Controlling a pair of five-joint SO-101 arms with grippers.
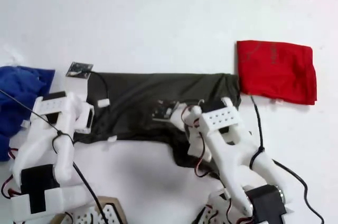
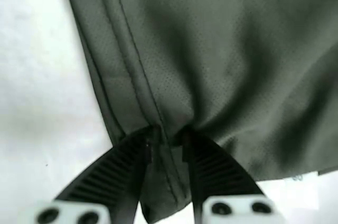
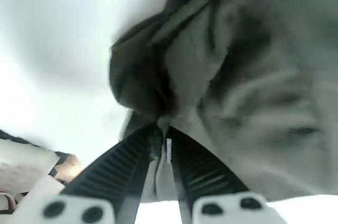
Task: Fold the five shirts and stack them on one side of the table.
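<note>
Fingers [image 2: 124,168] on both my grippers are clenching the dark green shirt [image 1: 142,105] at the centre of the table [image 1: 158,28], the left gripper [image 2: 166,135] at its 9 o'clock edge, the right gripper [image 3: 162,133] at its 5 o'clock edge, the folded red shirt [image 1: 277,71] lying at 2 o'clock.

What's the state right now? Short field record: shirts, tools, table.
dark shirt: long band across mid-table
left tool: shut on the dark shirt's hemmed edge
right tool: shut on a bunched part of the dark shirt
red shirt: folded, flat, on the right arm's side, next to the dark shirt's end
blue shirt: unfolded heap at the table edge, left arm's side
table: white
</note>
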